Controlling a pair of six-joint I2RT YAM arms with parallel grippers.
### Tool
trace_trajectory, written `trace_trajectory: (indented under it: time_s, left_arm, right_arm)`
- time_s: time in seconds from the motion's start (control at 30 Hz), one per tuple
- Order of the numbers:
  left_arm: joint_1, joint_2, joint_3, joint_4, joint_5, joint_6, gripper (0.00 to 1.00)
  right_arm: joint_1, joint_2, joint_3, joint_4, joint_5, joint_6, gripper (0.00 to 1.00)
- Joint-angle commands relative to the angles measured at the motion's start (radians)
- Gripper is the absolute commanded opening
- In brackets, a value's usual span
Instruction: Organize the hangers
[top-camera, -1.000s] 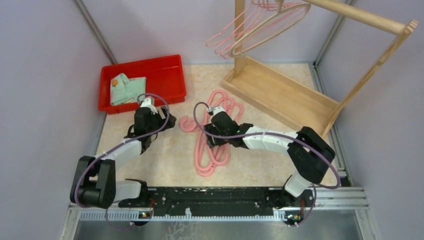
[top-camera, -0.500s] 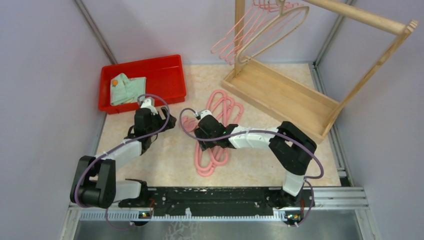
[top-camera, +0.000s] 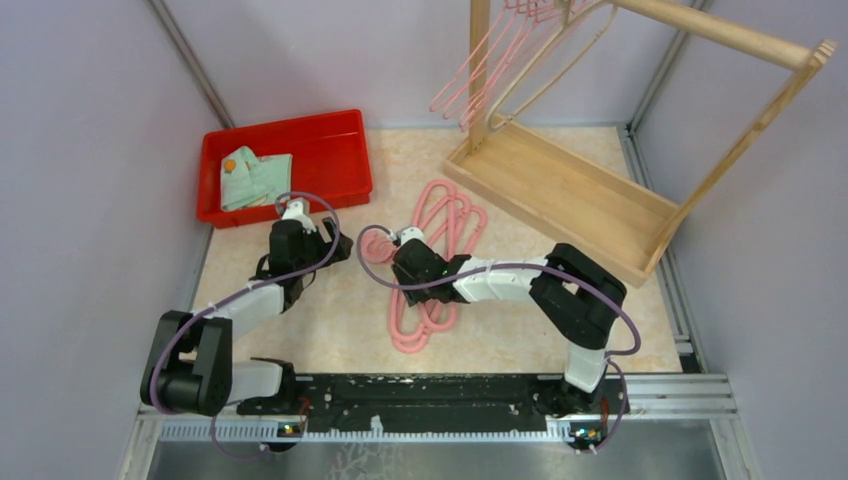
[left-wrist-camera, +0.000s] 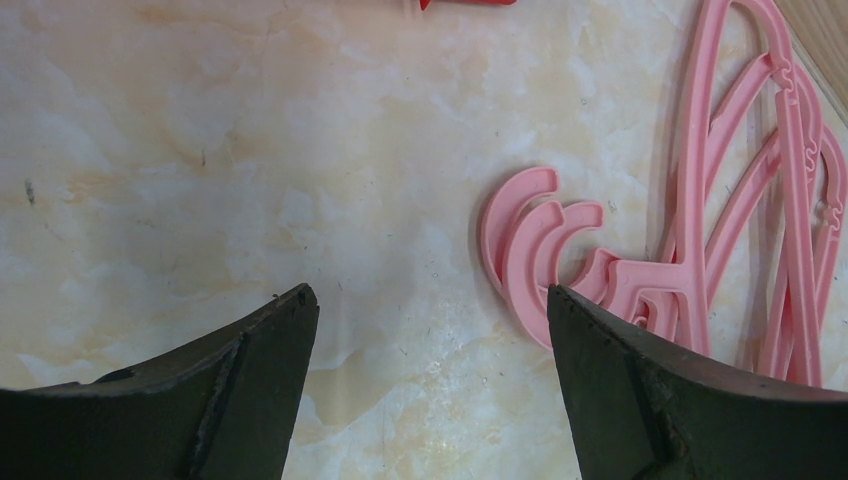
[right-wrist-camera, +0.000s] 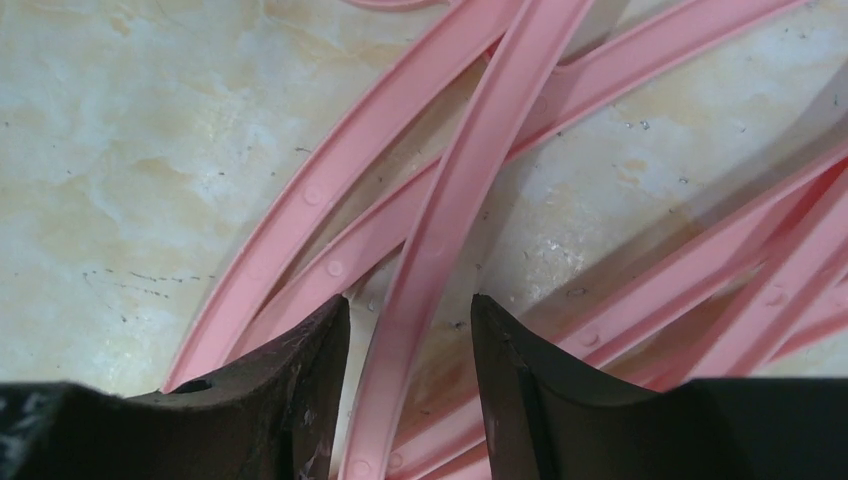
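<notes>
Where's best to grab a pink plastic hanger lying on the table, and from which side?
Take the topmost pink plastic hanger by its thin straight bar, straight down from above. It lies flat on the marbled tabletop, so only a narrow bar fits inside the right tool, which straddles it.

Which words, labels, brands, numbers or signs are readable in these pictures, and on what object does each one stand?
None: no view shows readable text.
The thin pink plastic hangers show only small moulded dots, no letters.
The folded pale green cloth in the red plastic tray has an orange mark, too small to read.
</notes>
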Motion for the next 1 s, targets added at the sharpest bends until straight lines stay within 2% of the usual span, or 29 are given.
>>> trace_trajectory:
  time_s: [0.0,0.2,0.4,0.57,0.7,0.77,0.97]
  left_arm:
    - [-0.003,0.0,-0.013,0.033,0.011,-0.002,0.9]
    - [-0.002,-0.012,-0.018,0.031,0.005,0.0,0.9]
    - [-0.002,-0.022,-0.02,0.022,-0.003,0.004,0.9]
    - [-0.002,-0.037,-0.015,0.01,-0.012,0.005,0.9]
    - [-0.002,-0.048,-0.007,-0.011,-0.025,0.009,0.9]
    - [-0.002,-0.051,-0.006,-0.015,-0.029,0.01,0.9]
    - [-0.002,-0.027,0.002,0.003,-0.004,-0.001,0.9]
  right_arm:
    - [0.013,-0.008,-0.039,-0.011,0.051,0.025,0.48]
    - [0.018,-0.013,-0.062,-0.015,0.086,0.041,0.46]
    - [0.018,-0.054,-0.074,-0.012,0.116,0.044,0.23]
    - [0.018,-0.133,-0.068,-0.018,0.095,0.033,0.13]
    - [0.019,-0.301,-0.082,-0.062,0.124,0.027,0.08]
    - [0.018,-0.384,-0.101,-0.085,0.151,0.024,0.02]
    - [-0.054,-0.693,-0.202,-0.197,0.211,0.055,0.01]
